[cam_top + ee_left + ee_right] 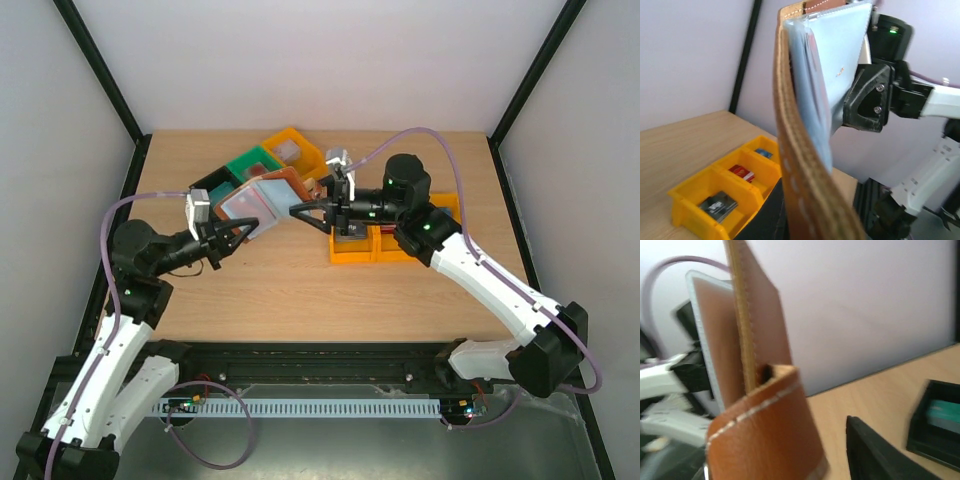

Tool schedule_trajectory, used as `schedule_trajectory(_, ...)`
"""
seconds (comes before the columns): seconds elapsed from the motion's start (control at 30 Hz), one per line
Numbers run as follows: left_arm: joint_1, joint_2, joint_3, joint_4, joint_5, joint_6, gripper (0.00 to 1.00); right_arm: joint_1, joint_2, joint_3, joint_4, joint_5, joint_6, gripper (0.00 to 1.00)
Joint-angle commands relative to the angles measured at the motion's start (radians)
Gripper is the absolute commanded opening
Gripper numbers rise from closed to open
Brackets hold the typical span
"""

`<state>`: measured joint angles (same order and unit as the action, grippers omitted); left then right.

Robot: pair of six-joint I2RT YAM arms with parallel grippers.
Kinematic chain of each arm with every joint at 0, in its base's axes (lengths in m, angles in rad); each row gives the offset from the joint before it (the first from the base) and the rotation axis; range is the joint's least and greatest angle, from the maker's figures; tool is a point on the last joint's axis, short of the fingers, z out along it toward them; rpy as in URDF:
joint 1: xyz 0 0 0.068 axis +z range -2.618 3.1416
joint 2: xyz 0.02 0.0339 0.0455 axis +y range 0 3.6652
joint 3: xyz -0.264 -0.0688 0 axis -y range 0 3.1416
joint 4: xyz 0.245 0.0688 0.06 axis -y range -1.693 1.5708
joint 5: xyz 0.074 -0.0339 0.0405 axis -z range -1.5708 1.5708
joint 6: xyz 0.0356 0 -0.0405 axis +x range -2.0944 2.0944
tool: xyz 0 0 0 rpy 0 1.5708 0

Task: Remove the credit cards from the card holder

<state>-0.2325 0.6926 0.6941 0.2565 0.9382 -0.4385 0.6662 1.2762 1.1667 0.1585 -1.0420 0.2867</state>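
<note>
The card holder, a brown leather bifold with a pale blue-grey inside, hangs open in the air between both grippers. My left gripper is shut on its lower left edge; in the left wrist view the stitched leather edge fills the middle and a thin reddish card edge shows in the pocket. My right gripper is at the holder's right edge. In the right wrist view the snap tab sits between the jaws, and the one visible finger stands apart from the leather.
A yellow bin lies under the right gripper; the left wrist view shows a red card, a dark card and a blue one in its compartments. Green, orange and black bins stand behind the holder.
</note>
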Motion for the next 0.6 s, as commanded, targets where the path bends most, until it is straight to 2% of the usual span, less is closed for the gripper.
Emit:
schedule_trajectory(0.0,-0.001,-0.030,-0.010,-0.121,-0.206,0.072,0.02,-0.042,-0.023,0.062,-0.174,0.336,-0.083,0.55)
schedule_trajectory(0.1,-0.002,-0.037,-0.005,-0.198,-0.325,0.171,0.02,-0.060,-0.058,0.084,-0.240,0.485,-0.121,0.66)
schedule_trajectory(0.2,-0.012,-0.042,-0.007,-0.229,-0.363,0.254,0.02,-0.060,-0.100,0.082,-0.259,0.562,-0.156,0.67)
schedule_trajectory(0.27,-0.018,-0.044,-0.009,-0.238,-0.380,0.282,0.02,-0.057,-0.113,0.082,-0.272,0.468,-0.181,0.62)
schedule_trajectory(0.37,-0.022,-0.041,-0.013,-0.252,-0.407,0.300,0.02,-0.015,-0.127,0.051,-0.223,0.077,-0.243,0.59)
schedule_trajectory(0.4,-0.025,-0.040,-0.013,-0.254,-0.402,0.307,0.02,0.020,-0.128,0.034,-0.177,-0.007,-0.242,0.59)
schedule_trajectory(0.43,-0.029,-0.039,-0.013,-0.255,-0.382,0.313,0.02,0.055,-0.124,0.021,-0.131,-0.031,-0.233,0.59)
schedule_trajectory(0.5,-0.035,-0.040,-0.015,-0.245,-0.305,0.323,0.02,0.100,-0.092,0.019,-0.076,0.018,-0.194,0.60)
schedule_trajectory(0.57,-0.039,-0.042,-0.020,-0.223,-0.226,0.318,0.02,0.104,-0.036,0.064,-0.108,0.092,-0.163,0.52)
